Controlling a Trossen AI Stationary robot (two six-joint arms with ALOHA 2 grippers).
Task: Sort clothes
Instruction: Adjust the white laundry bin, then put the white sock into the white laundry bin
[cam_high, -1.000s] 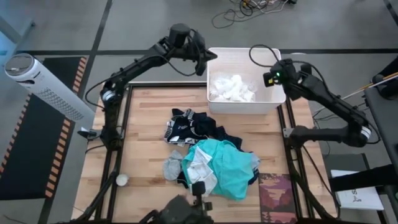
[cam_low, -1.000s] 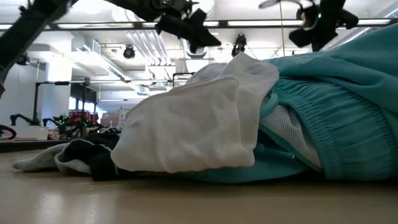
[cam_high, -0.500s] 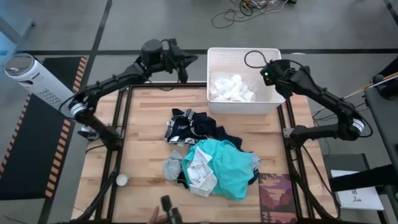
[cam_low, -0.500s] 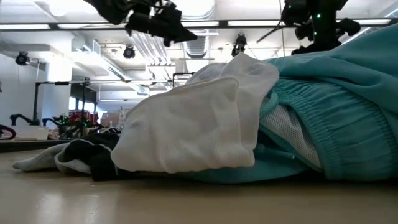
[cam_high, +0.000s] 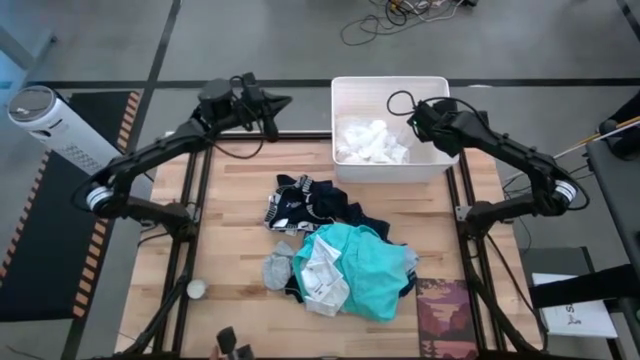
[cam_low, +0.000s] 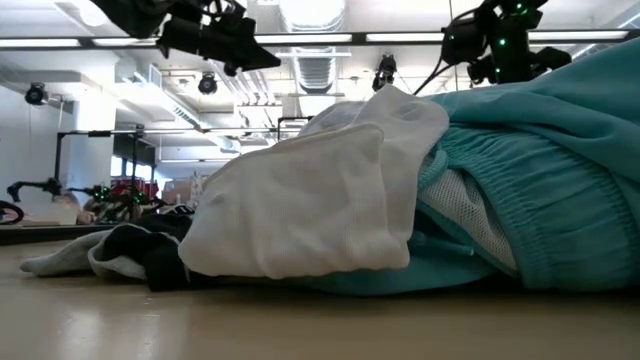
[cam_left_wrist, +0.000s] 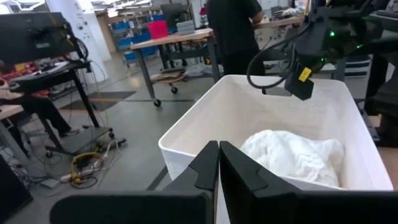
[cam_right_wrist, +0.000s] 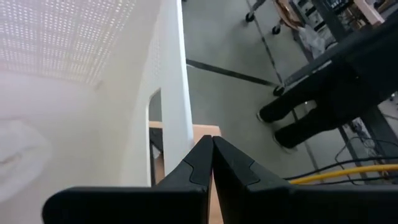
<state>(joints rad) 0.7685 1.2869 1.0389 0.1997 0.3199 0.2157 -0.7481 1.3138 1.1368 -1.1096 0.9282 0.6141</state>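
Observation:
A white garment (cam_high: 372, 141) lies inside the white bin (cam_high: 440, 88) at the table's far edge; it also shows in the left wrist view (cam_left_wrist: 292, 155). The other clothes lie heaped mid-table: navy with white print (cam_high: 300, 205), teal (cam_high: 368, 265), grey (cam_high: 277, 270) and a pale piece (cam_high: 322, 272). In the low view, the teal (cam_low: 540, 190) and pale (cam_low: 310, 200) pieces fill the foreground. My left gripper (cam_high: 272, 112) is shut and empty, raised just left of the bin, and its wrist view (cam_left_wrist: 218, 163) looks at the bin. My right gripper (cam_high: 411, 108) is shut and empty above the bin's right part (cam_right_wrist: 212, 155).
A dark red patterned mat (cam_high: 446, 316) lies at the near right corner. A small white round object (cam_high: 197, 289) sits near the near left corner. A white perforated tower (cam_high: 60, 135) stands on the floor to the left. People and work tables show beyond the table (cam_left_wrist: 230, 31).
My left gripper has gone from the bin's far left corner toward the table's left, staying high and shut. My right gripper has come down a little above the bin, staying shut. The clothes have not moved.

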